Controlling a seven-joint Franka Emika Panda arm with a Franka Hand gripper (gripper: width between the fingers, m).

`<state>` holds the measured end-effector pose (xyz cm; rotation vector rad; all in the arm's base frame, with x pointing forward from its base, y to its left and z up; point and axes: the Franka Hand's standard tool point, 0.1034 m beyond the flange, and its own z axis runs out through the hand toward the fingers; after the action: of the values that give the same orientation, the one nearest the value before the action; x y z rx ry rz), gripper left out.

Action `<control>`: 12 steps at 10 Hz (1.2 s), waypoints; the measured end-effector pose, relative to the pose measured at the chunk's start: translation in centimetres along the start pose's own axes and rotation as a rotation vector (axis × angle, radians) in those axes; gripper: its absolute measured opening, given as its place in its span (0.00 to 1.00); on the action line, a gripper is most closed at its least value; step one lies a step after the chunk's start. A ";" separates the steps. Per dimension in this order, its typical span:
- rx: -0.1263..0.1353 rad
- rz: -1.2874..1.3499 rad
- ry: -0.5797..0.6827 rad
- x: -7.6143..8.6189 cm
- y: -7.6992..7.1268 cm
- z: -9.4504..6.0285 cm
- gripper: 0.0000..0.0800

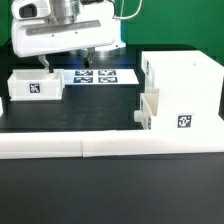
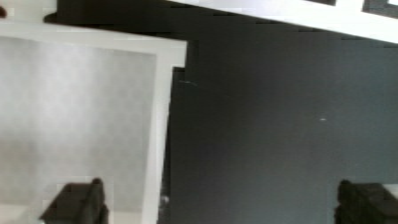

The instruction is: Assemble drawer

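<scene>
hand hangs at 11 o'clock in the exterior view, under the white arm, above the surface and touching nothing. it is released: in the wrist view the hand has both dark fingers wide apart, with only black surface and the edge of a white part between them.

tray sits on the surface at 9 o'clock in the exterior view, small, white, upright, with a tag on its near face. it is just below the hand and toward 8 o'clock of it. the white part in the wrist view is probably this tray, seen from above under one finger, but cannot tell for sure.

case, tall and boxy, stands at 3 o'clock in the exterior view, well apart from the tray. its tag is on the near face. small white blocks stick out of the case's 9 o'clock side, touching it. cannot tell if they are seated trays.

marker board lies flat at 12 o'clock between tray and case, just beside the tray. rail, long and low, runs across at 6 o'clock, in front of all the parts.
</scene>
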<state>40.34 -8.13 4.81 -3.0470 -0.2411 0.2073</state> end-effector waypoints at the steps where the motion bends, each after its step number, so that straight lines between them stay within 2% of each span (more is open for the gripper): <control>1: -0.003 0.005 0.006 -0.1 0.2 0.1 0.81; 3: -0.029 0.051 0.057 -1.5 0.8 1.1 0.81; 4: -0.029 0.059 0.060 -2.2 0.7 1.7 0.81; 8: -0.036 0.061 0.086 -2.3 1.0 3.9 0.81; 12: -0.043 0.054 0.101 -2.3 0.9 4.5 0.81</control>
<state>37.64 -9.13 0.54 -3.0974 -0.1582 0.0523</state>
